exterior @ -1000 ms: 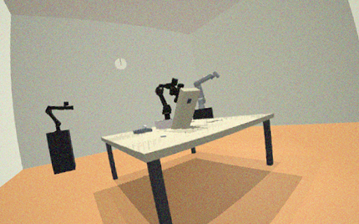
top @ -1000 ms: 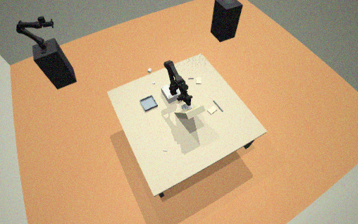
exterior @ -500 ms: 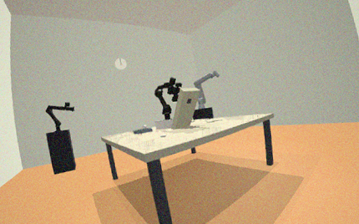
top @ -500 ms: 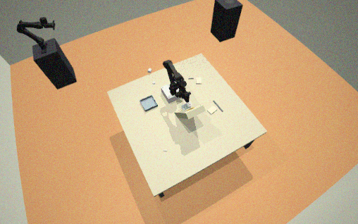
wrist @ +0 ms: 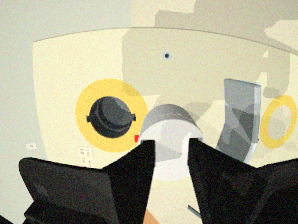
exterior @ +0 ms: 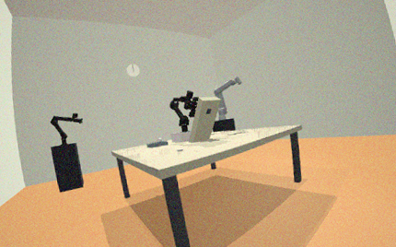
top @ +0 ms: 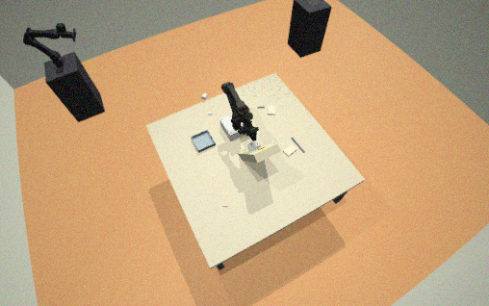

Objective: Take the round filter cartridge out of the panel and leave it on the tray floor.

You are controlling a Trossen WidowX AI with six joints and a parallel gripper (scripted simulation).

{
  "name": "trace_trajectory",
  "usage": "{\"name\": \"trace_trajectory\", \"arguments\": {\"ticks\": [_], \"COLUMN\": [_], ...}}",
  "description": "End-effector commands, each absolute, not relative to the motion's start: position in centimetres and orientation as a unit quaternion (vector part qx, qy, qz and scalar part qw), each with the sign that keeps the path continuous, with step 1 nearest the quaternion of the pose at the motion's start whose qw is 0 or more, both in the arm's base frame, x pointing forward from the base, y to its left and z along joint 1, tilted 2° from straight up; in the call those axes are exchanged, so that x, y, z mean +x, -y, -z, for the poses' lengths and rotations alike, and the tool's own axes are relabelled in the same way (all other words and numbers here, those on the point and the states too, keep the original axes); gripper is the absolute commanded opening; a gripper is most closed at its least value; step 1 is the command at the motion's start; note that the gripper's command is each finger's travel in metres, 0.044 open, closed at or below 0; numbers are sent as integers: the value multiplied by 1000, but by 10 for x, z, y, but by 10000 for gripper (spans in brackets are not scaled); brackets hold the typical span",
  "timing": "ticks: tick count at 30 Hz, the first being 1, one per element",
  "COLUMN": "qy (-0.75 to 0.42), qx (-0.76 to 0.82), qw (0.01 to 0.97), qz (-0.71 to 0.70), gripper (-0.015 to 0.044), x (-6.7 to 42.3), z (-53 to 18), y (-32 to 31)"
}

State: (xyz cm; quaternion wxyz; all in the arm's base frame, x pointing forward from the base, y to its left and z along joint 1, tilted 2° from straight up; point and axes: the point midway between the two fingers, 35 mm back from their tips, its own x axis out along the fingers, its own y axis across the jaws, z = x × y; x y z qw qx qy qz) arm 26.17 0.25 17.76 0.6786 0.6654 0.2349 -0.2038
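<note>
My gripper (wrist: 170, 144) (top: 251, 138) is shut on the round filter cartridge (wrist: 169, 128) (top: 253, 144), a pale grey-white cylinder. I hold it just off the face of the tilted cream service panel (wrist: 67, 63) (top: 264, 153) (exterior: 203, 121). The cartridge is out of its socket. In the wrist view the open socket (wrist: 109, 116) shows as a dark round hole inside a yellow ring (wrist: 83, 113), left of the cartridge. The blue-grey tray (top: 203, 140) (exterior: 156, 144) lies flat on the table left of the arm.
A grey rectangular fitting (wrist: 240, 112) and part of a second yellow ring (wrist: 290, 106) sit on the panel to the right. A white block (top: 290, 150) and a dark bar (top: 297, 144) lie right of the panel. The arm's white base (top: 229, 129) stands behind it.
</note>
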Motion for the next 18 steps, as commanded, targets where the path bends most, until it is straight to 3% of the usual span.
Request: {"name": "trace_trajectory", "arguments": {"ticks": [1,4,9,18], "qy": [-233,-233,-235,-234], "qx": [666,666,665,665], "qw": [681,681,678,680], "qz": [197,197,204,201], "gripper": [0,0,113,113], "x": [257,252,255,253], "z": [-170,-161,-165,-162], "y": [-3,-3,-3,-3]}}
